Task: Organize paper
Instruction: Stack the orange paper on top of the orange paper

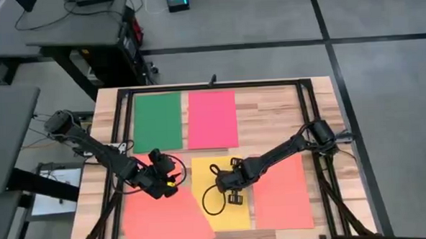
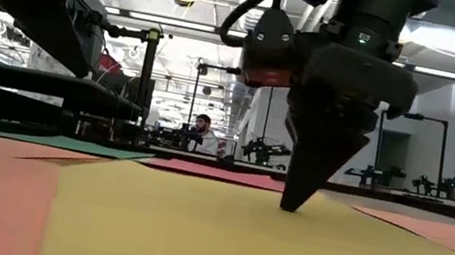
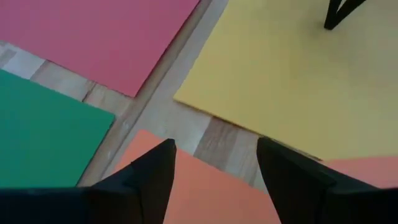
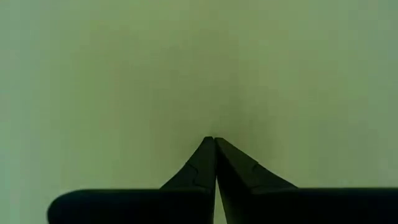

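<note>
Lying flat on the slatted wooden table [image 1: 270,110] are five thin, matte rectangular sheets: one green sheet [image 1: 157,121], one pink-red sheet [image 1: 212,118], one yellow sheet [image 1: 218,213] and two orange sheets [image 1: 282,191]. The right gripper [image 2: 290,205] has its fingers pinched together, their tips pressed on the yellow sheet, holding nothing. Beside that sheet, the left gripper [image 3: 214,155] hovers spread wide and empty above the nearer orange sheet's corner [image 3: 205,193].

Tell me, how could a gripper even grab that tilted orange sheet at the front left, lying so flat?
Probably by its corner. The tilted orange sheet is thin and flat on the table, so the open left gripper above its far corner would likely come down there, or pinch the near edge, which seems to overhang the table's front.
</note>
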Available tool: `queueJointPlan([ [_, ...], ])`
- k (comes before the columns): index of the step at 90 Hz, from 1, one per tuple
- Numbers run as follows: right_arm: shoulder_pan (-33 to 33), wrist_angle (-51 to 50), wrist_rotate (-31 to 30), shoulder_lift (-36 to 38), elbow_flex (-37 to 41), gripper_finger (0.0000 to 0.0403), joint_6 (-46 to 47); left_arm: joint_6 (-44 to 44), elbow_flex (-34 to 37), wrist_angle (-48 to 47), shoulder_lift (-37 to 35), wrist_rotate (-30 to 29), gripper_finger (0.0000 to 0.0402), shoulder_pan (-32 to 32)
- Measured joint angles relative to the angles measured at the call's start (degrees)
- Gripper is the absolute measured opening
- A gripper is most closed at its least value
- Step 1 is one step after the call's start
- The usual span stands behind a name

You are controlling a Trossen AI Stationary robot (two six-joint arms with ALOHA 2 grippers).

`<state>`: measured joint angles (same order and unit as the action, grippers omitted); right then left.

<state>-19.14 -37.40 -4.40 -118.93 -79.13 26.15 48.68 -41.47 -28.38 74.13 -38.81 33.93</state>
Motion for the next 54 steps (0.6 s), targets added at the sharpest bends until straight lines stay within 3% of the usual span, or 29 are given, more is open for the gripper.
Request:
queueJointPlan([
  [32, 0.04, -1.65, 1.04, -0.12, 0.02, 0.0000, 0.00, 0.20, 0.00, 0.00, 0.00, 0.08, 0.0210, 0.00],
  [54, 0.52, -2.92, 1.66, -0.64, -4.45, 0.0000, -0.95, -0.81, 0.00, -0.11, 0.00, 0.15, 0.0210, 0.00],
])
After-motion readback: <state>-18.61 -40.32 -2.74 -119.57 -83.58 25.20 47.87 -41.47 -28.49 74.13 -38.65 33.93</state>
